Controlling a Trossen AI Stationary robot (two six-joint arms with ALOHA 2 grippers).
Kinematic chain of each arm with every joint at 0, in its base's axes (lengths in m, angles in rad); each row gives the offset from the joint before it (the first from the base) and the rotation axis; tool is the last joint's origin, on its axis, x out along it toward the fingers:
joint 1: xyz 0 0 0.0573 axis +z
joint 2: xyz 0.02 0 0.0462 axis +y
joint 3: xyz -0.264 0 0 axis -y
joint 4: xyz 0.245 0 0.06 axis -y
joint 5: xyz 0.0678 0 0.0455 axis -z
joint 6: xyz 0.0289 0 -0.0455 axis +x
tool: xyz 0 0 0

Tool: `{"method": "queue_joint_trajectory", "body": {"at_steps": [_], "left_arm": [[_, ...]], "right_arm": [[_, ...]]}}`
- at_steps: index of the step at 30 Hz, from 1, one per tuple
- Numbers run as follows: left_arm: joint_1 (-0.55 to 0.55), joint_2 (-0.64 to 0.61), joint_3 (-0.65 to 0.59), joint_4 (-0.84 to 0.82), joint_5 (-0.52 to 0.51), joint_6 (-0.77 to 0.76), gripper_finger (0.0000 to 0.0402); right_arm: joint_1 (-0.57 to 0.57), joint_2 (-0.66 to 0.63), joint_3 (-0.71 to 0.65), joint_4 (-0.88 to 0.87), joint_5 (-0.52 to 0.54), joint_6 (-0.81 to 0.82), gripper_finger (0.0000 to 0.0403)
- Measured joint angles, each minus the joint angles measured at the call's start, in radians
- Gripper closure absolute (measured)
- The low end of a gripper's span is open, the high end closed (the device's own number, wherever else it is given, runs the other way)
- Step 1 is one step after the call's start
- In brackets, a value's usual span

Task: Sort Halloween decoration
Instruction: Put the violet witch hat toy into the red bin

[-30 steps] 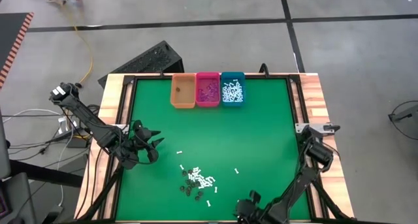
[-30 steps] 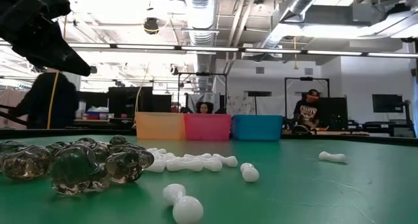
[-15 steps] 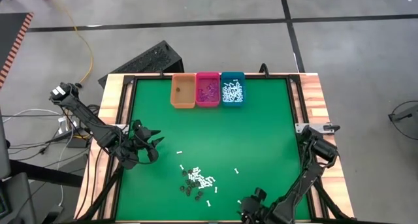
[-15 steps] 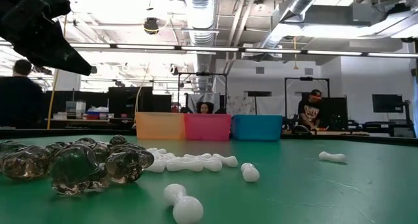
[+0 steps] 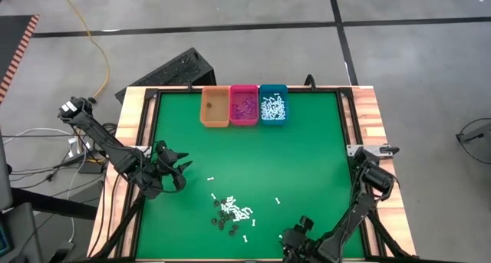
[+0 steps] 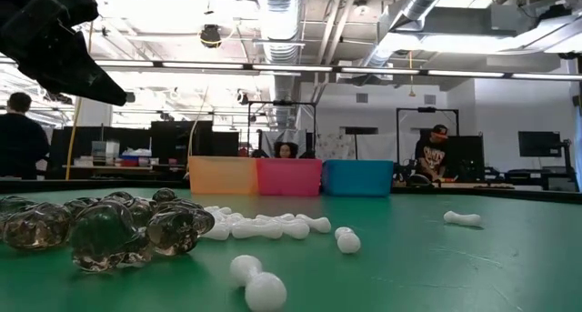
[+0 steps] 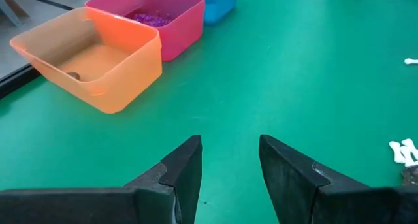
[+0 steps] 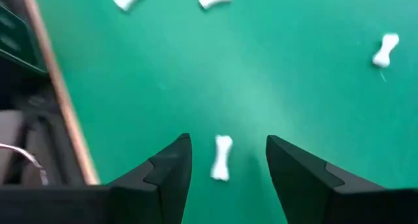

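Observation:
The Halloween decoration pieces lie in a loose heap on the green mat. They are white bone-shaped sticks and dark smoky bits. Single white bones lie apart. My right gripper stands open low over the mat by the near edge. One white bone lies flat on the mat in the gap between its fingers, touched by neither. My left gripper hangs open and bare above the mat's left side.
Three bins stand in a row at the far edge: orange holding a dark bit, pink holding purple bits, teal holding white pieces. Open mat lies between heap and bins. The wooden table rim runs close beside my right gripper.
My right gripper's wrist has tipped and edged a little away from the near edge. In the room behind the table a person has walked toward the left.

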Motion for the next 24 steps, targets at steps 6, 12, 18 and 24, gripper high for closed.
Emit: {"method": "queue_joint_trajectory", "body": {"at_steps": [6,12,18,24], "left_arm": [[0.000,0.000,0.000,-0.006,0.004,0.000,0.0258],[0.000,0.000,0.000,-0.018,-0.001,-0.009,0.0258],[0.000,0.000,0.000,-0.020,-0.002,-0.009,0.0258],[0.000,0.000,0.000,-0.020,-0.002,-0.010,0.0258]], "right_arm": [[0.006,0.026,-0.001,-0.004,-0.071,0.007,0.0186],[0.008,0.060,0.003,0.023,-0.091,0.012,0.0222],[-0.024,0.060,0.002,0.014,-0.139,-0.029,0.0271],[-0.065,0.059,0.001,0.011,-0.241,-0.094,0.0337]]}}
